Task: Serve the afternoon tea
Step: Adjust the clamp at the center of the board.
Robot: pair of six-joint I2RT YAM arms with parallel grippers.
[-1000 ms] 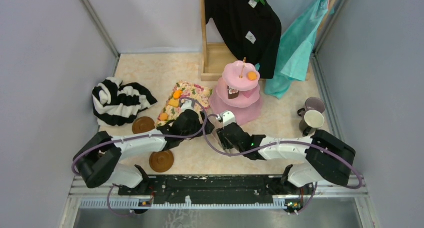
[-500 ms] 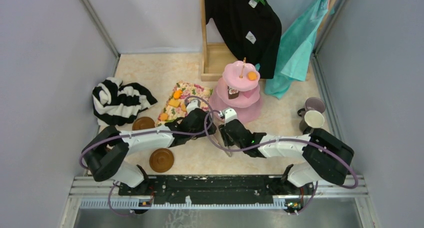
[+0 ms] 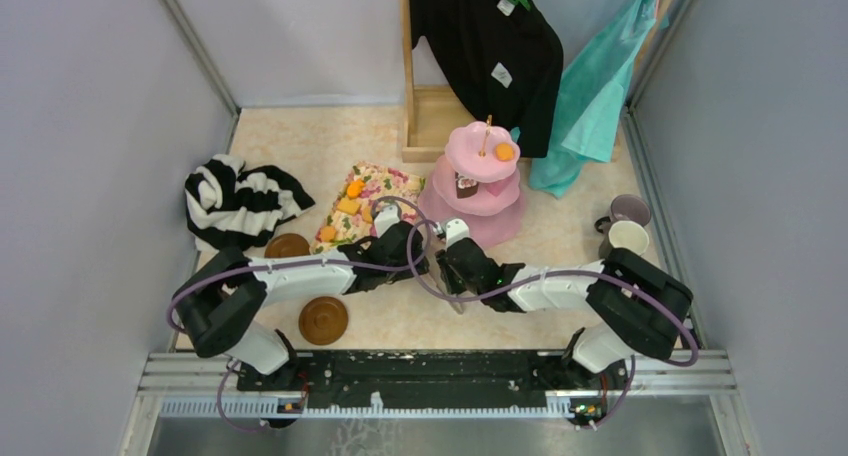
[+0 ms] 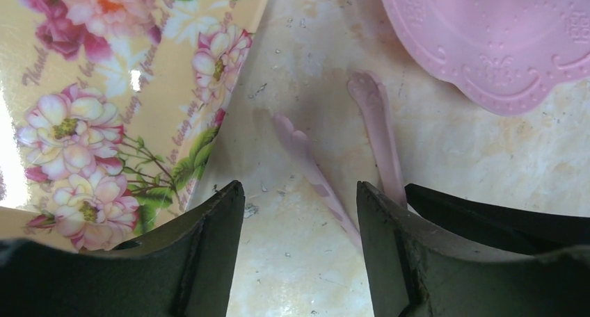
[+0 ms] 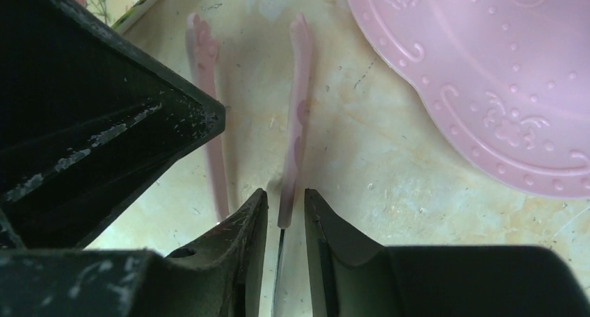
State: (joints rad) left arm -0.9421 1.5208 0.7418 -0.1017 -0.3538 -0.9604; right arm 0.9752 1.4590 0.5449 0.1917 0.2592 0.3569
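Two pink utensils lie side by side on the table between the floral cloth point(image 3: 372, 188) and the pink cake stand point(image 3: 470, 208). My left gripper point(image 4: 300, 192) is open; the left utensil point(image 4: 306, 165) runs between its jaws toward the right finger. My right gripper point(image 5: 285, 195) stands open by a narrow gap, with the end of the right utensil point(image 5: 299, 108) between its tips. In the top view the left gripper point(image 3: 418, 240) and right gripper point(image 3: 447, 246) nearly meet. Toy pastries point(image 3: 347, 206) sit on the cloth, and one orange pastry point(image 3: 504, 152) is on the stand's top tier.
A lilac mug point(image 3: 630, 210) and a cream mug point(image 3: 627, 238) stand at the right. Two brown saucers point(image 3: 287, 248) point(image 3: 323, 321) lie near the left arm. A striped garment point(image 3: 240, 201) is heaped at the left. A wooden rack with hanging clothes point(image 3: 490, 46) stands behind the stand.
Both grippers have narrowed their jaws. The left gripper still sits beside the right gripper.
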